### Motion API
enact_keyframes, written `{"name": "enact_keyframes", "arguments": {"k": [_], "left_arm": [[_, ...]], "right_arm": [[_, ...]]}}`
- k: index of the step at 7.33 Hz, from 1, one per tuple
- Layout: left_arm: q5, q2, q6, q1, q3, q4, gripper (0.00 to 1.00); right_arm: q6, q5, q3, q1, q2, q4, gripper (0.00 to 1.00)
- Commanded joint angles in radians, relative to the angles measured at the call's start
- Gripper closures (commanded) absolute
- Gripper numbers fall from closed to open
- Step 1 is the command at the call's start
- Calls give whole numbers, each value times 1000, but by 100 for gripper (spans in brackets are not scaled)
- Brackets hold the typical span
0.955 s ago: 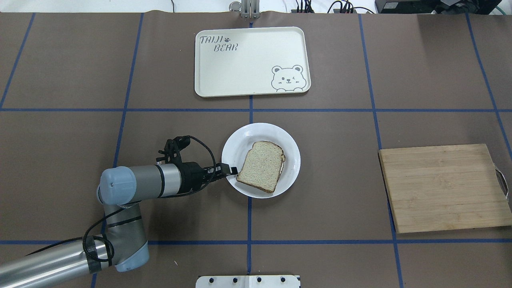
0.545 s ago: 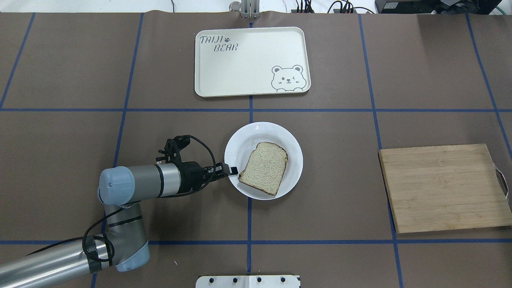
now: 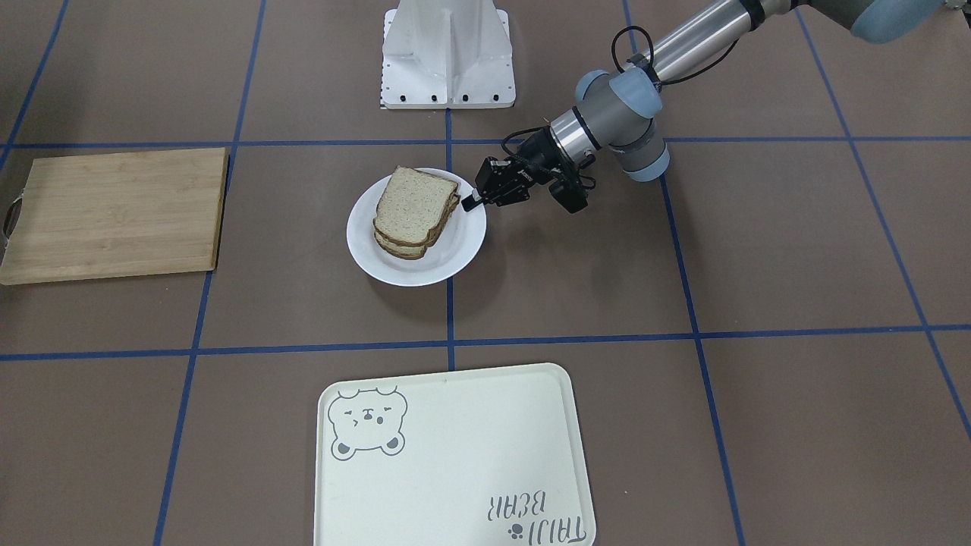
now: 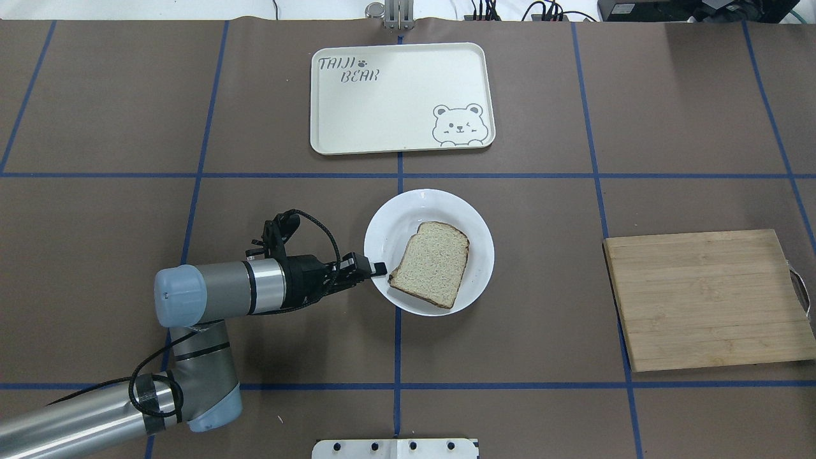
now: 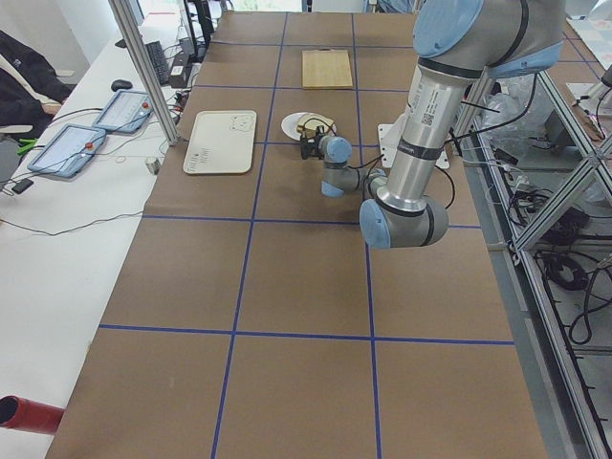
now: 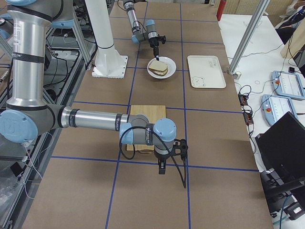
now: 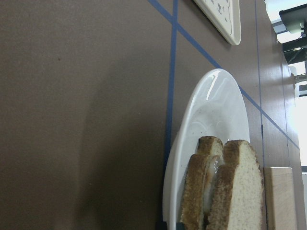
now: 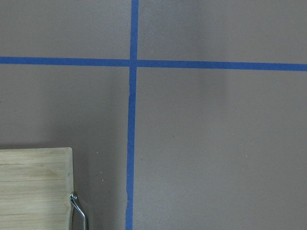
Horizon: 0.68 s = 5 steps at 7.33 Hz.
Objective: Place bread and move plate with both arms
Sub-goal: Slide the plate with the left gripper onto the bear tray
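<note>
The white plate (image 4: 414,207) is right of the table's middle. The bread (image 4: 432,262) lies on top of a second slice on it. The front view shows the stack (image 3: 413,199) on the plate (image 3: 455,258), and the left wrist view shows both slices edge-on (image 7: 237,191) with something white between them. My left gripper (image 4: 380,268) is shut on the plate's left rim, also seen from the front (image 3: 472,201). My right gripper (image 6: 162,167) shows only in the exterior right view, pointing down beside the cutting board; I cannot tell whether it is open or shut.
The cream bear-print tray (image 4: 395,95) lies beyond the plate at the table's far side. A wooden cutting board (image 4: 707,299) with a metal handle (image 8: 76,211) lies at the right. The white base block (image 3: 447,53) stands at the near edge.
The plate with the bread has been lifted and moved to the right and slightly away from me, with my left gripper on its rim moving along with it.
</note>
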Motion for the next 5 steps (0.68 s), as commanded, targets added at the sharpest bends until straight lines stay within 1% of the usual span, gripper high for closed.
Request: {"name": "enact_keyframes", "arguments": {"k": [1,2,3,4,5], "left_arm": [[40,-29,-113,-30,-1,-1,100],[51,-39,-150,-67,3,15,100],[66,-50,-204,-110,5,58,100],[97,-100,-253,-148,9,168,100],[147,-163,-299,-170,41,252,100]], "right_arm": [[0,0,0,0,-1,0,0],[0,0,0,0,-1,0,0],[0,2,0,0,-1,0,0],[0,2,0,0,-1,0,0],[2,2,0,0,0,0,0]]}}
